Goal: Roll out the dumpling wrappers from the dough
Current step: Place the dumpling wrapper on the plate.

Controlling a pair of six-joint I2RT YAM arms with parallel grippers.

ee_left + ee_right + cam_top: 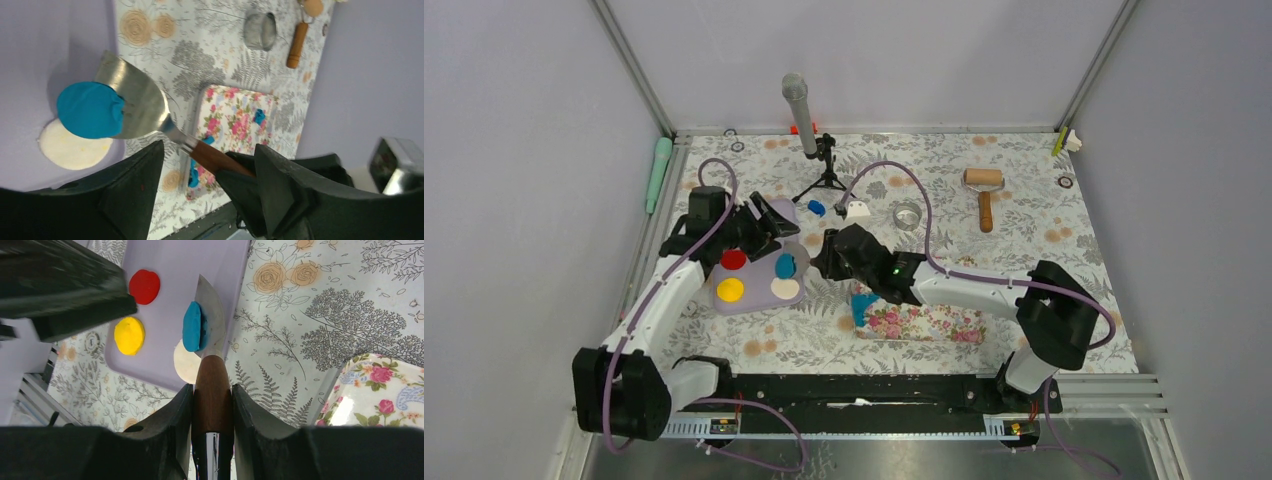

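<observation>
Right gripper (212, 396) clamps spatula (215, 310), wrapper (192, 326) overhanging blade edge above tray (190, 265); tilt fast & you'll fold it; left gripper (209, 159) wide, near tray.

The left arm (659, 300) and right arm (974, 290) share white links, black joints, looping purple cables (927, 225).

No writing, label, brand, number or sign can be read in any view. The tabletop (1024, 250) cover and the pink mat (924, 325) at lower centre of the overhead view carry only printed flowers and leaves.
</observation>
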